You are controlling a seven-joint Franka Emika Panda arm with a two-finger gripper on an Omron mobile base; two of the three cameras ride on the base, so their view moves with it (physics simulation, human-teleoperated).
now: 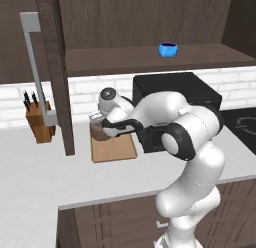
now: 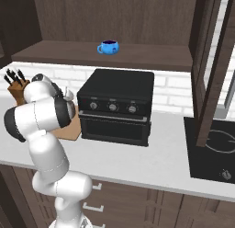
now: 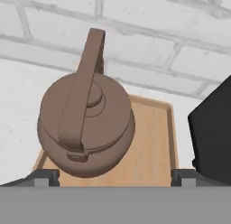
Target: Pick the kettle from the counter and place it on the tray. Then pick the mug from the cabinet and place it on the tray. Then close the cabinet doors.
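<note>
The pale surface (image 1: 30,167) carries the tray (image 3: 149,142) directly under the jaws (image 3: 115,177). The kettle (image 3: 85,128) sits on the tray, between and just ahead of the wide-open jaws, apparently released. The mug (image 1: 168,49) waits on the cabinet shelf (image 1: 125,59) above.

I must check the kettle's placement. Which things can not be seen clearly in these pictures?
- Kettle, left base view: mostly hidden behind the hand.
- Tray, right base view: mostly covered by the arm.
- Mug: too small to see inside.
- Kettle's base, hand view: hidden under its body.
</note>
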